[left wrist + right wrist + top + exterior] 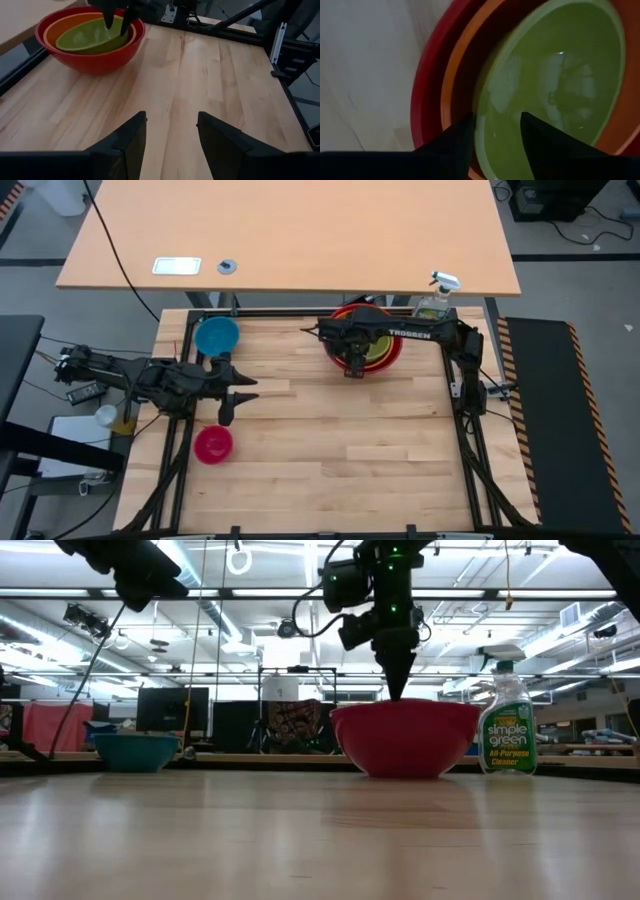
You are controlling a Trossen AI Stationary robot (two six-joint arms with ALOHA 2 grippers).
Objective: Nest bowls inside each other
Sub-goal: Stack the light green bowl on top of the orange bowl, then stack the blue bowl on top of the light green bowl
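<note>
A red bowl (pixel 95 57) stands at the table's far right. An orange bowl (pixel 54 31) sits in it, and a yellow-green bowl (pixel 90 39) sits in the orange one. My right gripper (pixel 497 135) points down over the yellow-green bowl's near rim (pixel 481 125). It is open, with one finger on each side of the rim, and I see no touch. A blue bowl (pixel 217 336) rests at the far left and a pink bowl (pixel 213 444) at the near left. My left gripper (pixel 171 135) is open between them, holding nothing.
A clear spray bottle (pixel 506 720) stands just right of the red bowl at the table's far right corner. A black frame rail (pixel 287 42) runs along the table's edges. Bare wood (pixel 350 450) stretches across the middle and near right.
</note>
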